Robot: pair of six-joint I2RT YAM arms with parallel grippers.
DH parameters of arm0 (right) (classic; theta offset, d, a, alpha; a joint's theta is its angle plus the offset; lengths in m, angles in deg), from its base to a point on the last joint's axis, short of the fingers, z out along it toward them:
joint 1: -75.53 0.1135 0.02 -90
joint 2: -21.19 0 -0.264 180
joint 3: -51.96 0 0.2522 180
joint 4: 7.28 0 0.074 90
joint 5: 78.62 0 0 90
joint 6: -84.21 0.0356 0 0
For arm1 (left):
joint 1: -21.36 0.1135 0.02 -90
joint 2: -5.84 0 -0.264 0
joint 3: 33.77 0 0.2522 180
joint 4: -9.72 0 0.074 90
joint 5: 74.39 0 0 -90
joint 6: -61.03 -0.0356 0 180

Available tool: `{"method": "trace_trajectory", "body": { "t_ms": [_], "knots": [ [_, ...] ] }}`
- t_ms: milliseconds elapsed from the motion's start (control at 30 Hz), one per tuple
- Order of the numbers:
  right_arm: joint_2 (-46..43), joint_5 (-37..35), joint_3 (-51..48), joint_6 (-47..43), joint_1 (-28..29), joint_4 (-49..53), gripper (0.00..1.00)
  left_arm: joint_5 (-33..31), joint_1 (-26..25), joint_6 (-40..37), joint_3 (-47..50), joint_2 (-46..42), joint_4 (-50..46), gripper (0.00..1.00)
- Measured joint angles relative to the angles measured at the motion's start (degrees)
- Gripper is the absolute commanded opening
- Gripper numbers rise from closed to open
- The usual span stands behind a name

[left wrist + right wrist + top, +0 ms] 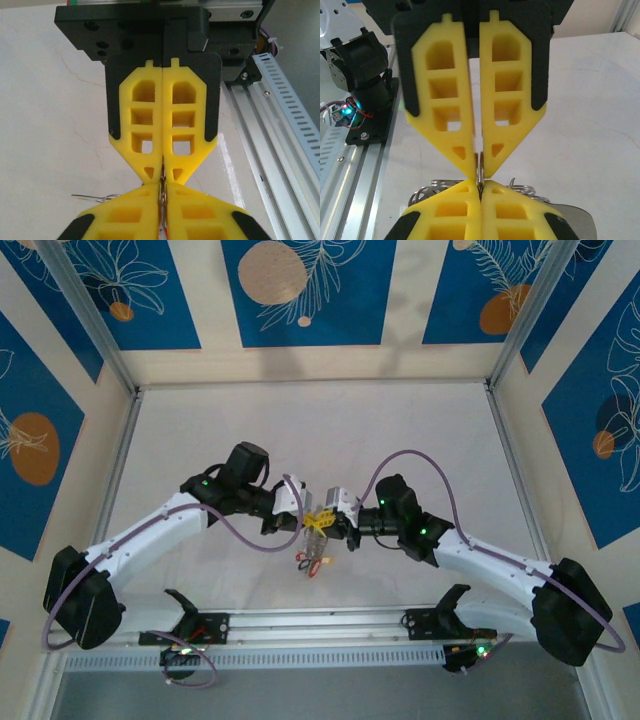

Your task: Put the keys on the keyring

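Note:
My two grippers meet tip to tip above the middle of the table. The left gripper [306, 521] and the right gripper [334, 519] are both shut on the thin grey keyring [481, 162], pinched edge-on between the yellow fingers. In the left wrist view, the left gripper [162, 187] holds the metal strip at the bottom and the right gripper [162, 175] faces it from above. In the right wrist view, the right gripper [480, 184] is at the bottom and the left gripper [479, 171] is above. Keys [312, 558] with red tags hang below the fingers. Small wire loops [439, 184] and a silver key blade [576, 219] show behind the fingers.
An aluminium rail [320, 625] runs along the near edge between the arm bases. The left arm's base block [367, 95], with a lit green light, stands beside it. Patterned blue walls [310, 290] close in the white table [320, 430] on three sides.

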Motion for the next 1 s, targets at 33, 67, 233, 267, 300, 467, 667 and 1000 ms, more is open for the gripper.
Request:
{"method": "trace_trajectory", "body": {
  "t_ms": [33,67,233,267,300,467,667,1000],
  "knots": [
    [0.00,0.00,0.00,0.00,0.04,-0.02,0.00,-0.24,-0.02,-0.02,-0.02,0.00,-0.22,0.10],
    [0.00,0.00,0.00,0.00,0.04,0.00,0.00,-0.42,-0.02,-0.02,-0.07,0.00,-0.28,0.10],
    [-0.02,-0.17,0.00,0.00,0.04,-0.02,0.00,-1.62,-0.04,-1.05,-0.55,0.17,-1.60,0.13],
    [-0.04,-0.17,0.00,0.00,0.04,-0.07,0.00,-1.97,-0.07,-1.46,-1.01,0.44,-2.34,0.15],
    [-0.11,-0.17,0.00,0.00,0.04,-0.07,0.00,-2.21,-0.07,-1.81,-1.38,0.81,-2.95,0.15],
    [-0.20,-0.15,0.00,-0.02,0.02,-0.04,0.00,-2.86,-0.07,-3.50,-2.93,2.80,-6.27,0.11],
    [-0.24,-0.13,0.00,-0.02,0.02,-0.02,0.00,-3.04,-0.07,-4.26,-3.06,3.02,-7.21,0.02],
    [-0.17,0.31,0.00,0.00,0.09,-1.07,0.00,-2.54,-0.07,-3.85,-2.99,1.99,-5.84,0.14]
  ]
}}
